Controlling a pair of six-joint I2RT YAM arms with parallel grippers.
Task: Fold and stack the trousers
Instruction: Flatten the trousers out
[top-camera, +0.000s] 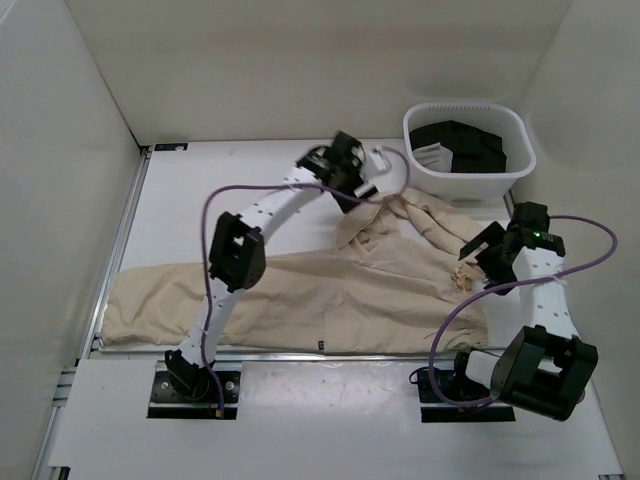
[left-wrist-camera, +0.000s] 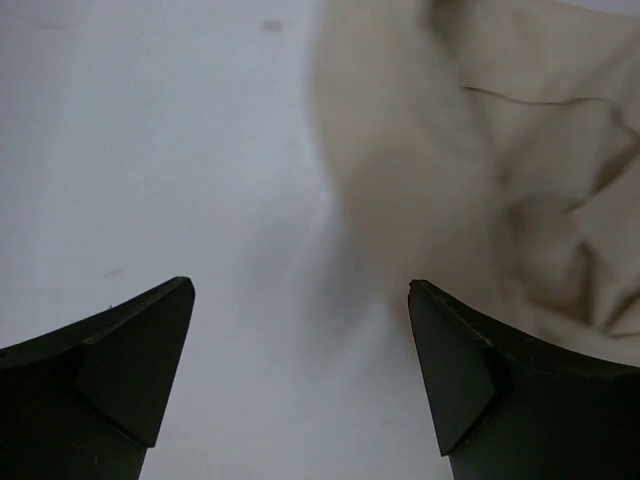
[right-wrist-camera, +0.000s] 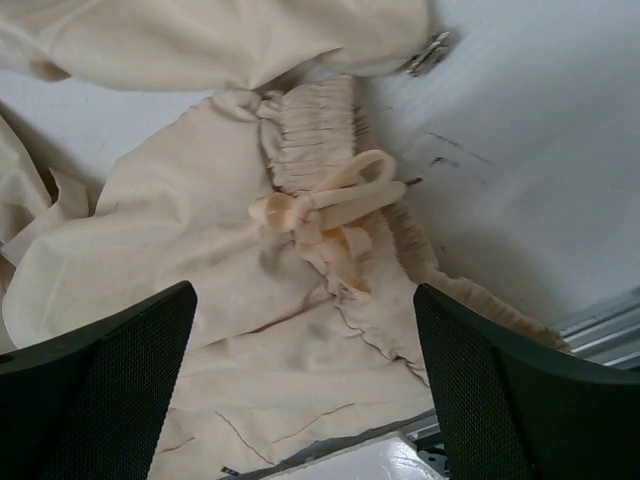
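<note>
Lying spread across table (top-camera: 200, 200): trousers (top-camera: 330, 290); left tool (left-wrist-camera: 300, 290) gaping, empty, beside fabric edge; right tool (right-wrist-camera: 303, 290) gaping above drawstring bow (right-wrist-camera: 325, 205).

Left arm (top-camera: 268, 206), right arm (top-camera: 548, 296): white links, black joints, purple cables (top-camera: 206, 215), black wedge fingers (left-wrist-camera: 110, 370).

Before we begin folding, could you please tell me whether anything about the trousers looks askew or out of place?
Yes: the trousers are not laid flat. One leg runs straight to the left, but the other is crumpled up towards the basket, and the waistband is bunched around its knotted drawstring.
</note>
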